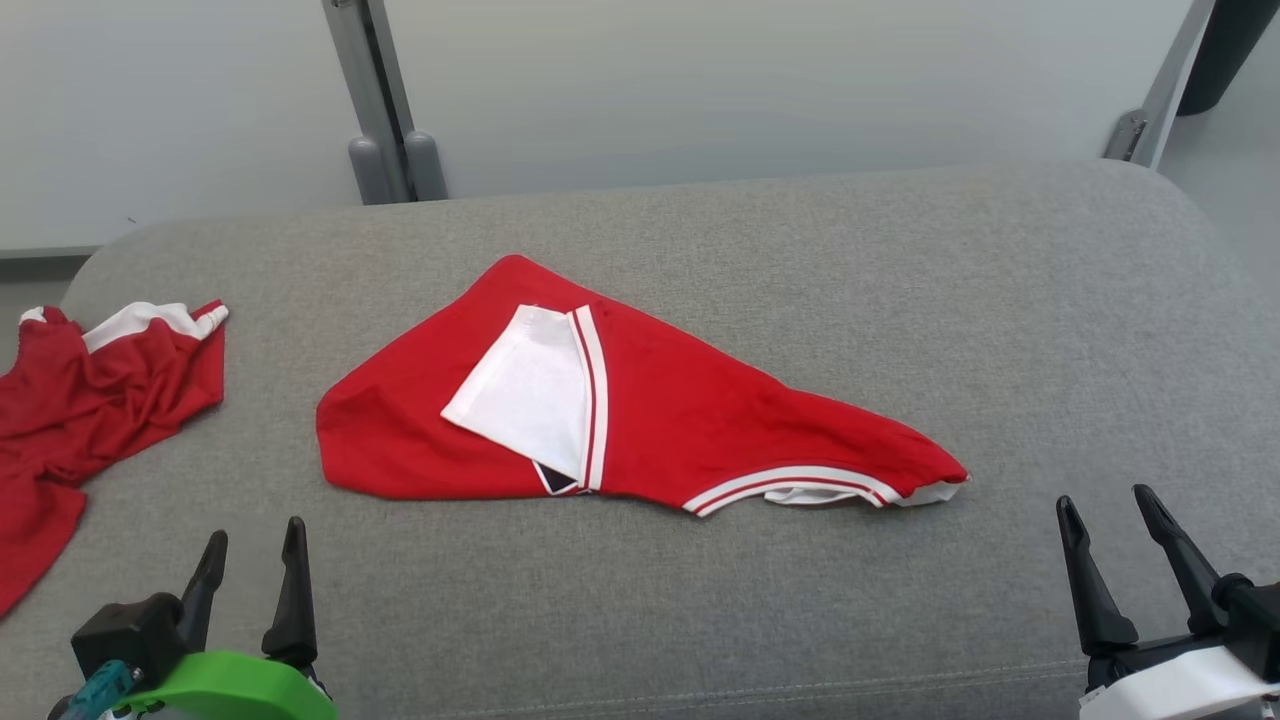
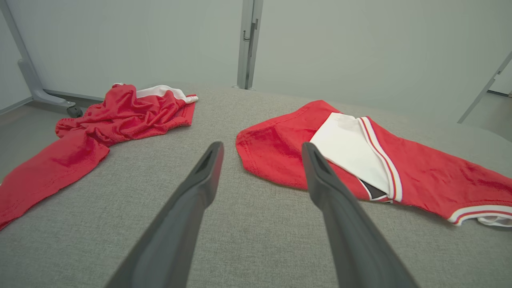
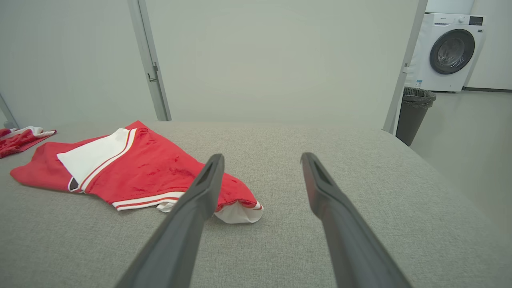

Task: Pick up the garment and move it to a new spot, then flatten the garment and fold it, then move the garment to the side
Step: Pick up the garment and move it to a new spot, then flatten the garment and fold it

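**Both jaws spread, garment mid-counter**

At the far left I see a crumpled red cloth draped over the counter edge. My left jaws hover spread and empty, near left. The folded red garment, white panel up, lies flat at the centre. My right jaws stand spread and empty, near right.

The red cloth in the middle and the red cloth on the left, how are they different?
The folded red-and-white garment lies flat and smooth; the crumpled red-and-white garment is bunched and wrinkled. The folded garment sits mid-cushion; the crumpled garment hangs off the left edge of the grey cushion. Both are red with white trim.
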`<state>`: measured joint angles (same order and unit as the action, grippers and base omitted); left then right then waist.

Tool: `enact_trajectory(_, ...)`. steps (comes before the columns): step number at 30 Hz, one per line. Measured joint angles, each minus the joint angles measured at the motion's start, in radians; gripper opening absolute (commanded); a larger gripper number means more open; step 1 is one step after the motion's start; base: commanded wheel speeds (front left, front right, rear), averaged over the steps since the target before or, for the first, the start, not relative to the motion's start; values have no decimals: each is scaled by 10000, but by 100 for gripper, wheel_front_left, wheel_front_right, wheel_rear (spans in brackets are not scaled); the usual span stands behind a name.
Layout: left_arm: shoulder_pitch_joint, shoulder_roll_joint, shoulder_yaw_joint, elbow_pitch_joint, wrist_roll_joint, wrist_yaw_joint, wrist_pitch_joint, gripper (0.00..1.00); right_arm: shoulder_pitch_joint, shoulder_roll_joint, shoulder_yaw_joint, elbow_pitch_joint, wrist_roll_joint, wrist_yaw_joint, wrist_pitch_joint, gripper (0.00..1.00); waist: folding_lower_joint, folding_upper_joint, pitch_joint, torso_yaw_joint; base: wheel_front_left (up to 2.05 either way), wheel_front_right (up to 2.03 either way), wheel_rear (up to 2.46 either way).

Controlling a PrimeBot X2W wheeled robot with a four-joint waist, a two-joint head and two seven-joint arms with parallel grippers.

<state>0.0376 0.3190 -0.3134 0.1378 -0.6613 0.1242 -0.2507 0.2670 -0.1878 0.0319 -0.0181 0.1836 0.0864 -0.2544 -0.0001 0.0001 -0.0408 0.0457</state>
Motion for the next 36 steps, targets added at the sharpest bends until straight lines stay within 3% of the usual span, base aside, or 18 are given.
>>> enact_trajectory(13, 838, -525, 234, -988, 591, 0, -8, 100, 87, 13, -151, -63, 0, 4, 0, 100, 0, -1, 229, -593, 0, 0, 0)
enact_trajectory(27, 1274, -650, 236, -1685, 786, 0, -8, 100, 26, -96, 309, 351, -178, 105, 0, 100, 0, 0, 874, -561, 0, 0, 0)
enact_trajectory(36, 637, -614, 228, -1779, 872, -8, -8, 100, -1156, -134, 859, 637, -357, 190, 13, 100, 0, -1, 1867, -468, 0, 0, 0)
